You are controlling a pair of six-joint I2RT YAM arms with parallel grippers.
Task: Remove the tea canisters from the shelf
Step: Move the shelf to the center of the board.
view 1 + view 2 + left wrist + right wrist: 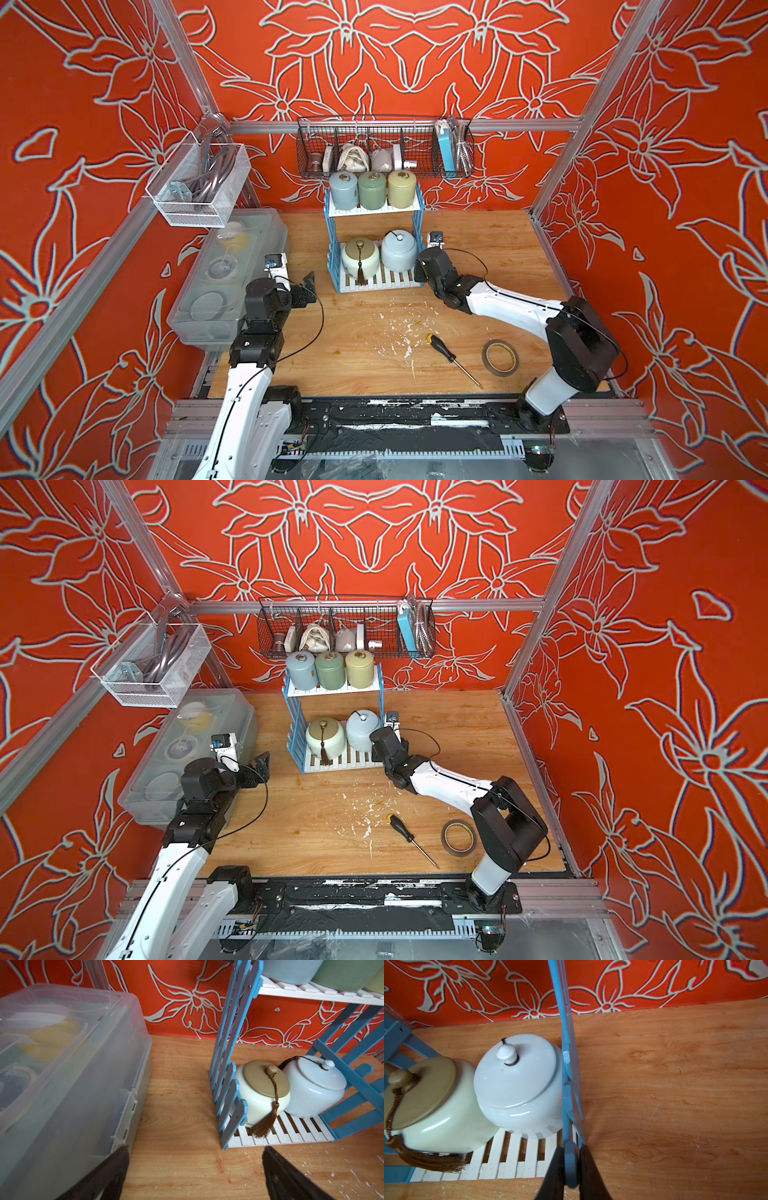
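Note:
The shelf (333, 249), with blue picket sides and white boards, stands at the back of the table. On its upper board stand three slim tea canisters: grey-blue (344, 191), sage green (372, 191) and yellow-green (401, 188). The lower board carries a cream canister with a brown tassel (360, 258) and a pale blue-white one (398, 251). My right gripper (571, 1150) is shut on the front picket (571, 1165) of the shelf's right side, beside the pale canister (519, 1084). My left gripper (194, 1151) hangs open over bare table, left of the shelf.
A lidded clear plastic box (232, 274) lies along the left edge, close to my left arm. A screwdriver (451, 358) and a tape roll (500, 357) lie front right. A black wire basket (384, 147) hangs just above the slim canisters, a clear mesh basket (199, 183) at left.

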